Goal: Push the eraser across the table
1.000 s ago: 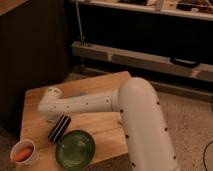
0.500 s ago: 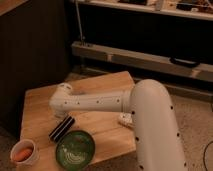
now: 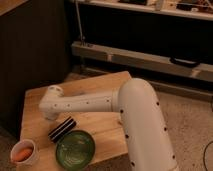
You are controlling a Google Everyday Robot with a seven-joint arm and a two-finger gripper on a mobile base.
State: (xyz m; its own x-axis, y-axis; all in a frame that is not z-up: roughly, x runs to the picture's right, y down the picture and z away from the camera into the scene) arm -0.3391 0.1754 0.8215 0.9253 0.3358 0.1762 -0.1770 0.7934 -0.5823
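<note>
The eraser (image 3: 61,129), a black oblong block with pale stripes, lies diagonally on the light wooden table (image 3: 95,82) near its front left. It sits just behind the green bowl (image 3: 75,148). My white arm reaches left across the table. My gripper (image 3: 49,114) is at the arm's left end, under the rounded wrist, just behind and left of the eraser. The wrist hides most of it. I cannot tell whether it touches the eraser.
A white cup (image 3: 23,152) holding something orange stands at the table's front left corner. A dark cabinet wall stands to the left. A low metal shelf rail (image 3: 150,60) runs behind the table. Speckled floor lies to the right.
The eraser has turned from a steeper to a flatter diagonal and barely shifted. The wrist swung right, then back left and slightly forward.
</note>
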